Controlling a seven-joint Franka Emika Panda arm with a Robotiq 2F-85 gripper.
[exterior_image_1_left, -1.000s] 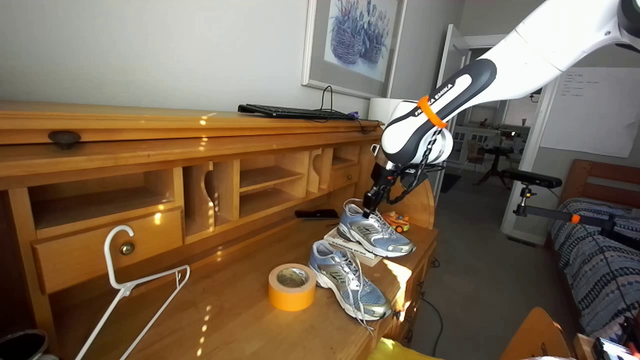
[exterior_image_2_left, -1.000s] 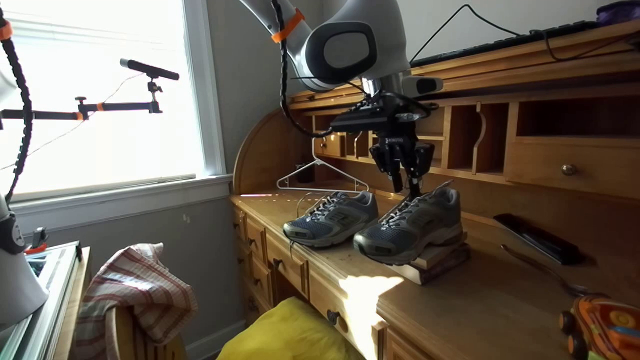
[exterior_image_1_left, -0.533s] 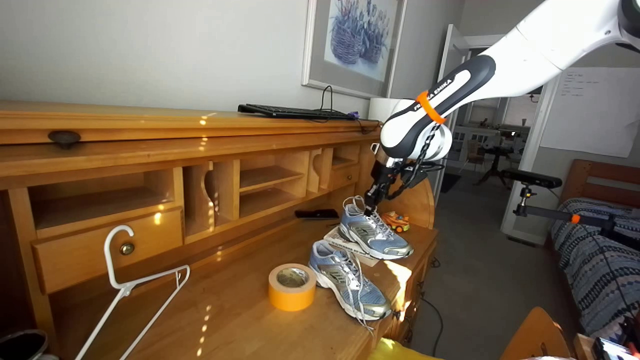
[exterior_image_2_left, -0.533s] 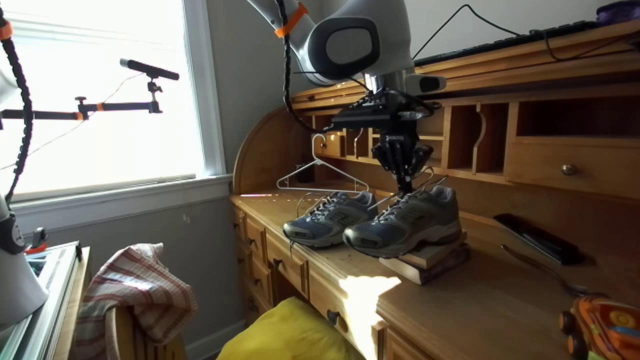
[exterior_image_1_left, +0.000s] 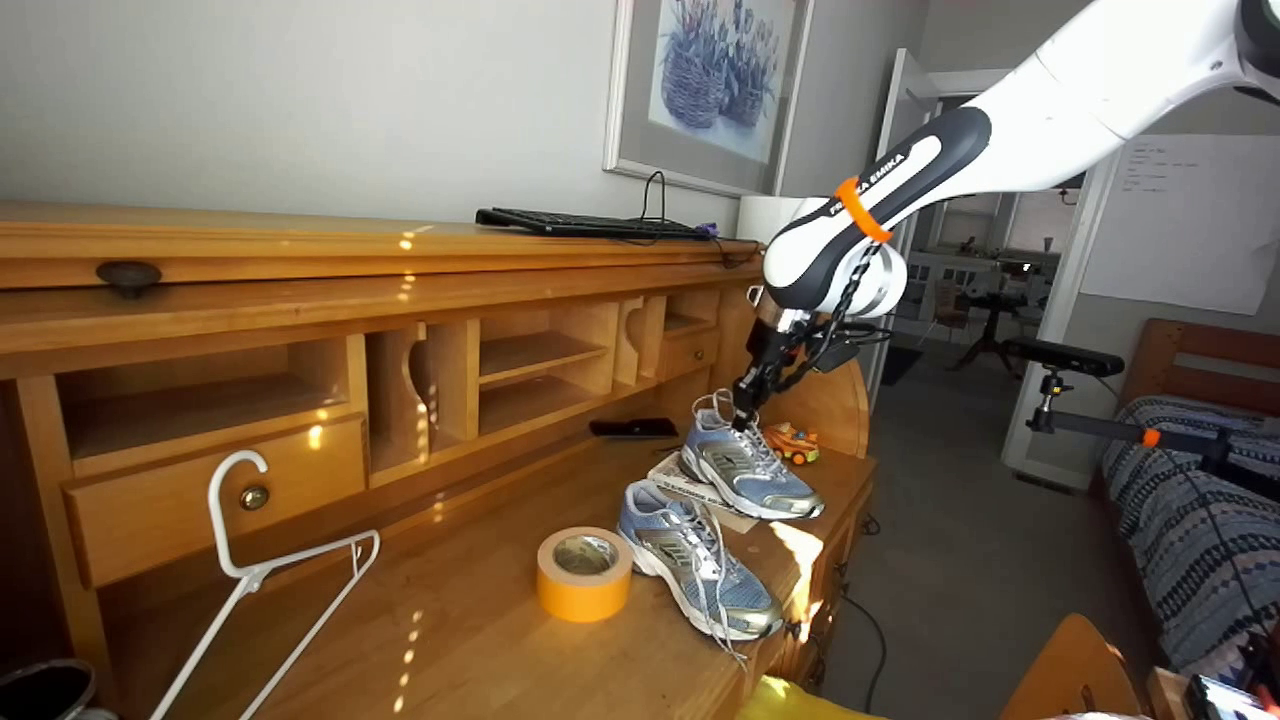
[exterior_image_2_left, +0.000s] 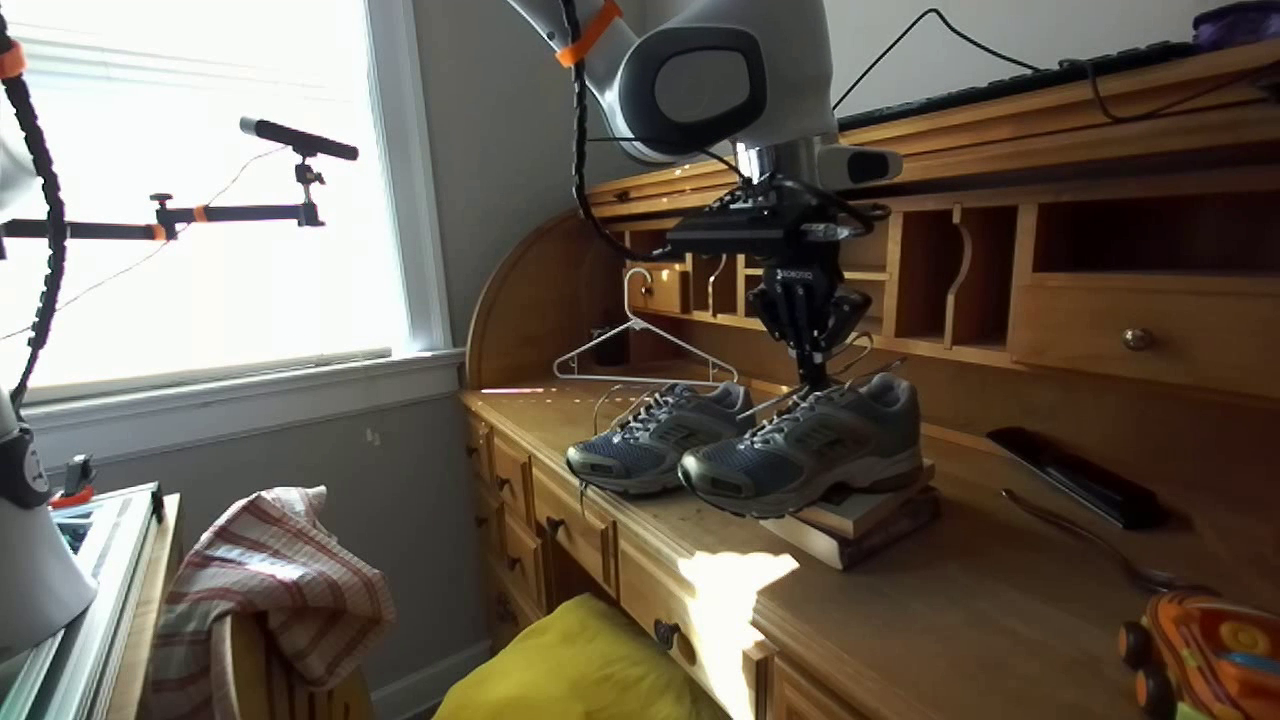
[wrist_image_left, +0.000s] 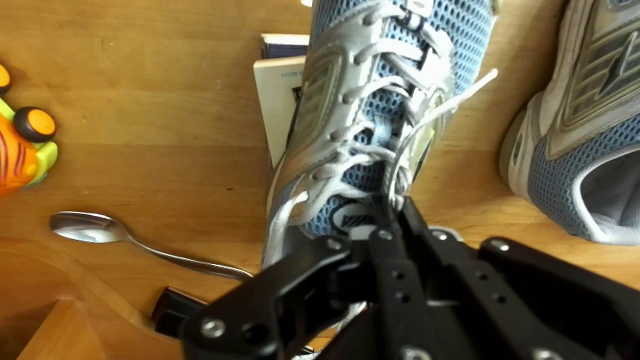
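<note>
A pale shoelace (wrist_image_left: 450, 103) is pinched between the tips of the pincer (wrist_image_left: 396, 204), just below which the blue-and-silver running shoe (exterior_image_2_left: 815, 450) is propped on stacked books (exterior_image_2_left: 880, 528), the matching shoe (exterior_image_2_left: 665, 450) being seen farther from the pincer on the worktop (exterior_image_2_left: 960, 600)

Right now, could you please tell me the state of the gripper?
Gripper: closed, holding a lace of the shoe on the books.

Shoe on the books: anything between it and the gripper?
Nothing visible: in the wrist view the gripper is closed on a lace of this shoe. The other shoe stands beside it, out of the way.
</note>
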